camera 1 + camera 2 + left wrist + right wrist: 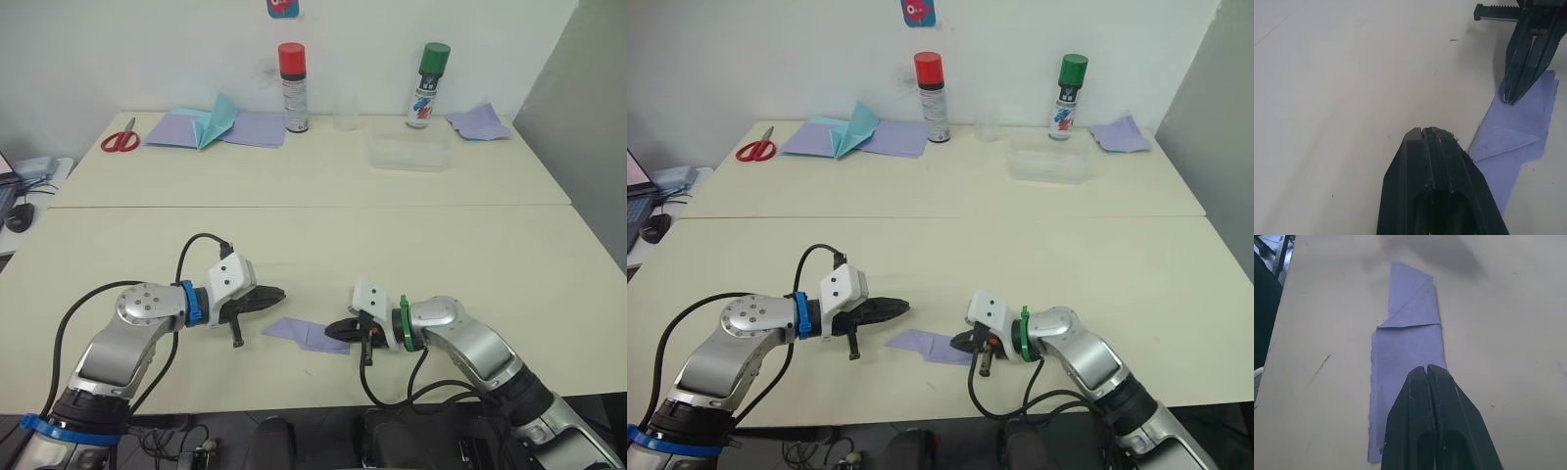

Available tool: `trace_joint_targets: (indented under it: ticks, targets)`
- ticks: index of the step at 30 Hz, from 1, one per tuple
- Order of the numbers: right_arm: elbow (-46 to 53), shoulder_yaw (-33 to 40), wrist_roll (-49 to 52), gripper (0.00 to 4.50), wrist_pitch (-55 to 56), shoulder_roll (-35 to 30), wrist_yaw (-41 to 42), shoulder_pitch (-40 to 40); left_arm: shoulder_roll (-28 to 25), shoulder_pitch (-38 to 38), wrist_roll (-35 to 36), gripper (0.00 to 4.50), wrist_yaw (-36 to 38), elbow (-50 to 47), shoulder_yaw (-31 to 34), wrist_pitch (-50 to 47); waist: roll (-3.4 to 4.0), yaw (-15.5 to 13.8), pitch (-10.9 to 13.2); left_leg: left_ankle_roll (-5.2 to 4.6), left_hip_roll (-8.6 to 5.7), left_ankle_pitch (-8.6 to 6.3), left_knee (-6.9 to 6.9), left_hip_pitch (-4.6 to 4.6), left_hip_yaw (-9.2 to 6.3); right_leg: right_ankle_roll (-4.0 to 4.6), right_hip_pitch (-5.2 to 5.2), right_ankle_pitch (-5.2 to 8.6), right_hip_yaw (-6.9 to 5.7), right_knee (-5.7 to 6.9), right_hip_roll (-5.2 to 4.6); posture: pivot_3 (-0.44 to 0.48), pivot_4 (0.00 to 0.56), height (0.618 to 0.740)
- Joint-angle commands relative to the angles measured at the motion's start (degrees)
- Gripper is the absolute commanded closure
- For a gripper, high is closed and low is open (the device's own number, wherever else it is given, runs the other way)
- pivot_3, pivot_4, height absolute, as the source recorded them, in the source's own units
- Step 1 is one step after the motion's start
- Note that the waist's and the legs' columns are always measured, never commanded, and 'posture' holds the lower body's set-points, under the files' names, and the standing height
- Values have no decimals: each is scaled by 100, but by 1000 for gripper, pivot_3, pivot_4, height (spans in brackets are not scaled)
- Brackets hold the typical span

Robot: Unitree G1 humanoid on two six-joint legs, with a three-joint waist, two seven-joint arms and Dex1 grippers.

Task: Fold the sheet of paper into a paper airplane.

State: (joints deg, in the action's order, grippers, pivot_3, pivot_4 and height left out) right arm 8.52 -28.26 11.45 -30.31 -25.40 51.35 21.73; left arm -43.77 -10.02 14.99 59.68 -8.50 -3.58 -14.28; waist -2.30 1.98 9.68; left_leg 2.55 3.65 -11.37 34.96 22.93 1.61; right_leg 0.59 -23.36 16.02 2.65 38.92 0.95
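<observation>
The sheet of paper point(306, 334), pale lavender, lies flat on the near table between my two grippers. It is folded into a long narrow strip point(1408, 347) with a triangular flap and a slanted point at the end towards my left gripper. My right gripper point(334, 331) is shut, with its tips point(1510, 100) resting on the strip's right end. Just left of the pointed end point(1484, 147), my left gripper point(279, 293) is also shut and holds nothing; I cannot tell if it touches the table.
On the far table stand a red-capped spray can point(293, 88), a green-capped can point(426, 85) and a clear plastic box point(409, 154). Red scissors point(120, 139), a teal paper shape point(216, 121) and more lavender sheets point(257, 128) lie at its back left.
</observation>
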Motion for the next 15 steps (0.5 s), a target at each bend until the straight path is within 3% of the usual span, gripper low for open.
trace_joint_targets:
  ticks: [1, 2, 5, 15]
  targets:
    - [127, 264, 5, 4446, 318, 28, -8, 28, 23, 92, 0, 4500, 20, -104, 121, 374, -2, -5, 11, 0, 0, 0, 0, 5, -1, 0, -5, 0, 0, 0, 0, 0, 150, 740]
    - [184, 303, 12, 4446, 392, -4, 28, 46, 51, 123, -29, 4500, -8, -123, 146, 551, -2, -8, 13, 0, 1, 0, 0, 8, 0, 0, -8, 0, -1, 0, 0, 0, 150, 740]
    - [366, 433, 44, 3586, 558, -171, 196, 65, 78, 268, -76, 4500, -55, -263, 167, 909, -3, -14, 15, 0, 1, 0, 0, 16, 2, -1, -13, 0, -1, 0, -3, 0, 150, 740]
    - [895, 609, -8, 19, 1751, -541, 647, -151, -257, 1416, 450, 4500, 127, -1455, 860, 1049, -8, -1, 23, 4, 4, -4, -6, 18, 3, 4, -17, 2, 0, -4, -6, 0, 150, 740]
